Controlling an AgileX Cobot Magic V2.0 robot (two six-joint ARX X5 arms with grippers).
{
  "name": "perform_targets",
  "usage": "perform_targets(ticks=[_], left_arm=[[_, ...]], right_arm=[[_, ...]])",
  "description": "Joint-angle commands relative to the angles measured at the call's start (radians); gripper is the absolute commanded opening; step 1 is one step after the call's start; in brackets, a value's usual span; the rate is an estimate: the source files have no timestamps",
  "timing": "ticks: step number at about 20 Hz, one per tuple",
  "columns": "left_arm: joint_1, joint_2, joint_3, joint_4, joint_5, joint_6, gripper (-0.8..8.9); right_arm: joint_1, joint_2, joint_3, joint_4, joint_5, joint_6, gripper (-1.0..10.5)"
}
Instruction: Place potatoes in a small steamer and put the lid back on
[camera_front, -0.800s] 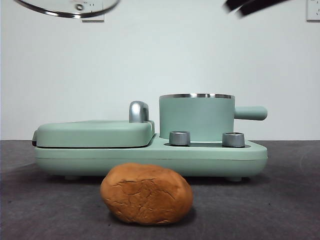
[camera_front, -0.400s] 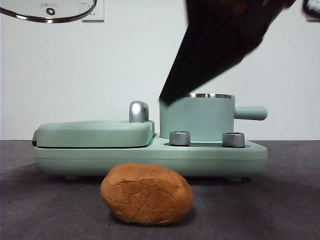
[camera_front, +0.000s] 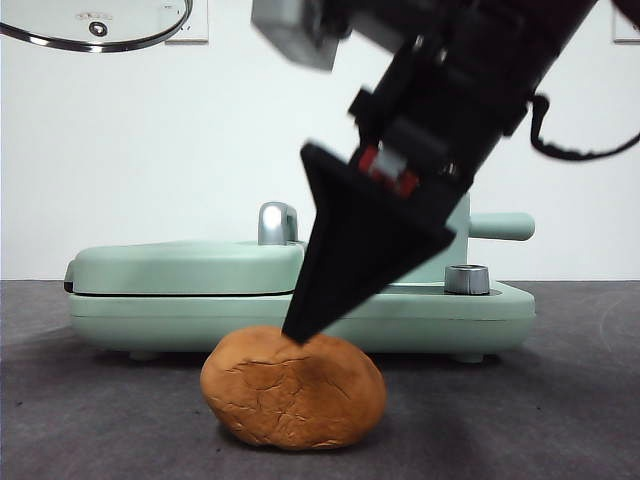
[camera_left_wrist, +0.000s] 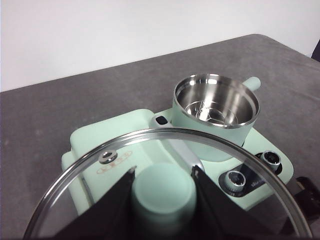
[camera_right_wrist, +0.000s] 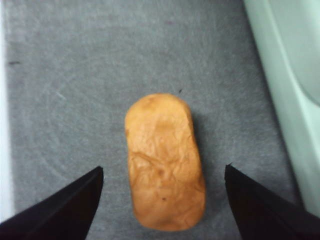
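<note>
The potato (camera_front: 293, 389) lies on the gray table (camera_front: 560, 420), in front of the green cooker (camera_front: 250, 320) and apart from it. It is orange-brown with cracked skin. The right gripper (camera_right_wrist: 162, 200) hangs over it with its two black jaws spread wide, one on each long side of the potato, and nothing held between them. In the front view this arm is big and dark, and its black tip is just above the potato's top; whether it touches cannot be told. The arm hides most of the pot (camera_left_wrist: 216, 117) in that view. Only the pot's side handle (camera_front: 500, 226) and one silver dial (camera_front: 466, 279) peek out beside it.

The left gripper (camera_left_wrist: 163, 197) is up high, clenched on the green knob (camera_left_wrist: 163, 195) of the glass lid (camera_left_wrist: 100, 165). From its camera the pot stands open on the cooker, shiny steel inside. The flat grill cover (camera_front: 185, 265) with its silver handle (camera_front: 277, 222) sits next to the pot.
</note>
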Motion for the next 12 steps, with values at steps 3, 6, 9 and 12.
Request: perform_targets(ticks=[3, 6, 9, 12], left_arm=[[-0.005, -0.002, 0.016, 0.013, -0.002, 0.0, 0.14], [-0.005, -0.002, 0.016, 0.01, -0.002, 0.0, 0.14], [-0.005, -0.002, 0.016, 0.011, -0.002, 0.0, 0.14], [-0.005, -0.002, 0.016, 0.011, -0.002, 0.0, 0.14]], right_arm=[[0.011, 0.065, 0.013, 0.014, -0.007, 0.011, 3.8], [0.011, 0.098, 0.013, 0.014, -0.006, 0.016, 3.6], [0.011, 0.107, 0.013, 0.016, 0.002, 0.048, 2.5], [0.011, 0.053, 0.013, 0.013, 0.003, 0.123, 2.5]])
